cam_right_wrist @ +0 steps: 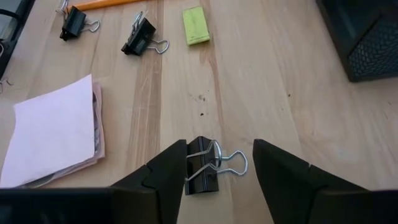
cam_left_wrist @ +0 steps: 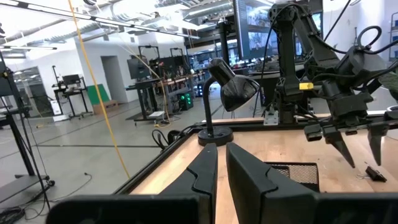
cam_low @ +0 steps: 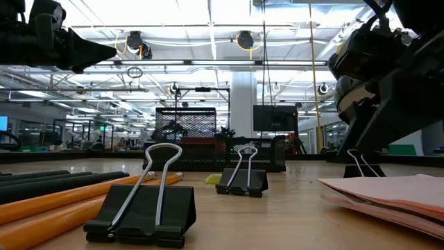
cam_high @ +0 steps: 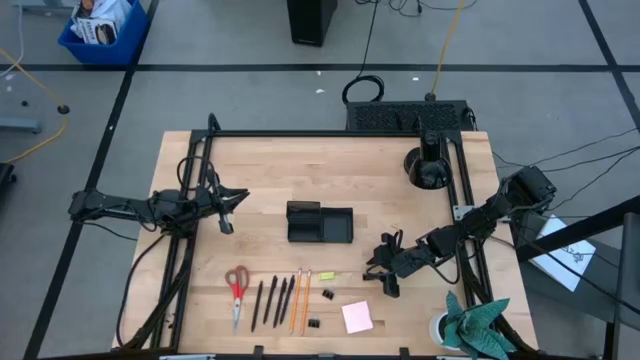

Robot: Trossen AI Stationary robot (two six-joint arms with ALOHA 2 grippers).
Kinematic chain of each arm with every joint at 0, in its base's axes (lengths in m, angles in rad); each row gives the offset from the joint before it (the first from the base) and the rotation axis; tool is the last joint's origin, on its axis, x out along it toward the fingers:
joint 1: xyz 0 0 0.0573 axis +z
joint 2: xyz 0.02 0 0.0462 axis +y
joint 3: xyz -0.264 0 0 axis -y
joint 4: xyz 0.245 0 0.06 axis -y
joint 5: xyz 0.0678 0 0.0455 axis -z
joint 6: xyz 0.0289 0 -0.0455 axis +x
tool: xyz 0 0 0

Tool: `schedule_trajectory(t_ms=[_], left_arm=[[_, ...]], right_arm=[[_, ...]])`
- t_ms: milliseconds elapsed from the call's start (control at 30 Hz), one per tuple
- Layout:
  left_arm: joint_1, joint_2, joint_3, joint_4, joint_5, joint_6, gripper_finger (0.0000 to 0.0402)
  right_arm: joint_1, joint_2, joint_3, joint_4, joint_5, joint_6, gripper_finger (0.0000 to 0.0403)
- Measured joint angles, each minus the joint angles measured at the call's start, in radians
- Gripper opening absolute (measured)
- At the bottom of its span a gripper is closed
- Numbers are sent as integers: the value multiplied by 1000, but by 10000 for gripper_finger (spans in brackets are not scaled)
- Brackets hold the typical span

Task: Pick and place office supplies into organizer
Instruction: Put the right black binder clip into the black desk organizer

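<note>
Right gripper (cam_right_wrist: 217, 167), fingers apart, straddles a binder clip (cam_right_wrist: 204, 164) on the tabletop (cam_right_wrist: 267, 93); no readable writing. Left gripper (cam_left_wrist: 221, 163) nearly closed, empty.

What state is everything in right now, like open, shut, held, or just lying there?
Right gripper: open, low over a binder clip, which lies loose on the table.
Left gripper: nearly shut, empty, raised.
Organizer: nothing visible inside.
Scissors: shut, lying flat.
Sticky-note pad: flat, untouched.
Other two binder clips: lying loose.
</note>
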Motion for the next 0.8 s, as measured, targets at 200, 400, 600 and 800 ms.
schedule_trajectory(t_ms=[200, 400, 600, 800], left_arm=[[0, 0, 0, 0, 0, 0, 42], [0, 0, 0, 0, 0, 0, 42], [0, 0, 0, -1, 0, 0, 42], [0, 0, 0, -6, 0, 0, 42]], right_arm=[[0, 0, 0, 0, 0, -19, 137], [0, 0, 0, 0, 0, -30, 100], [0, 0, 0, 0, -26, -41, 66], [0, -1, 0, 1, -51, -50, 21]])
